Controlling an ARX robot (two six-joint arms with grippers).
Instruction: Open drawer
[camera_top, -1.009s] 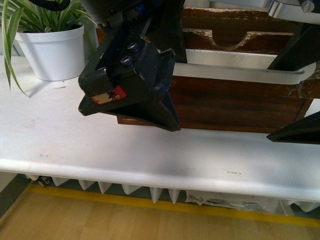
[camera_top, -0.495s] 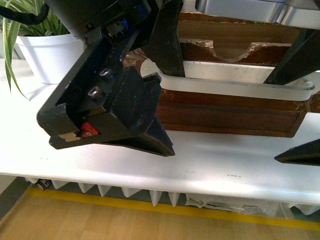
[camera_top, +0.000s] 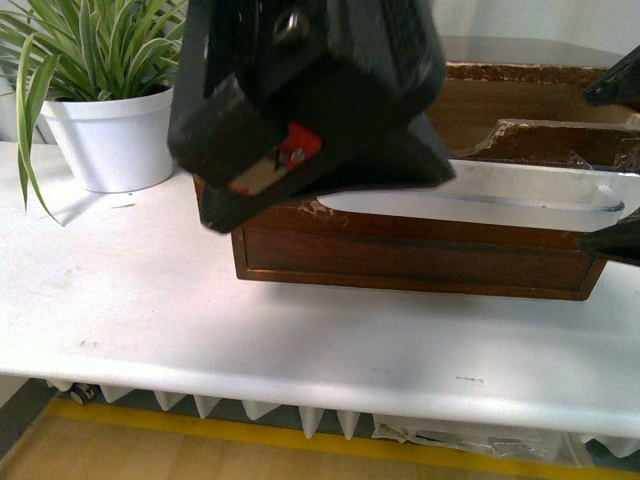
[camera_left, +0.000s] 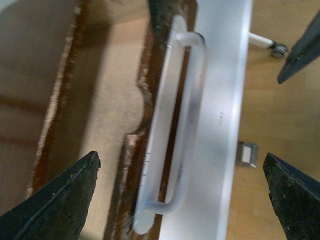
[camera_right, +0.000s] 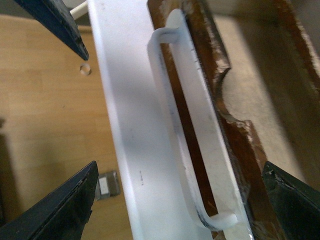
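Observation:
The drawer is dark brown wood and sits on the white table. A long white handle runs along its front. A half-round notch with chipped edges cuts its top edge. My left gripper is open and hangs above the handle, one finger over the drawer's inside and one past the table edge. It fills the near front view. My right gripper is open and straddles the handle the same way. Its fingertips show at the right edge.
A spider plant in a white pot stands at the back left of the table. The table's front edge runs close in front of the drawer. Radiator fins and a wooden floor with a yellow line lie below.
My left gripper has risen from in front of the drawer's left end to above it. The right gripper's fingers have slid toward the right edge. The drawer's inside shows more.

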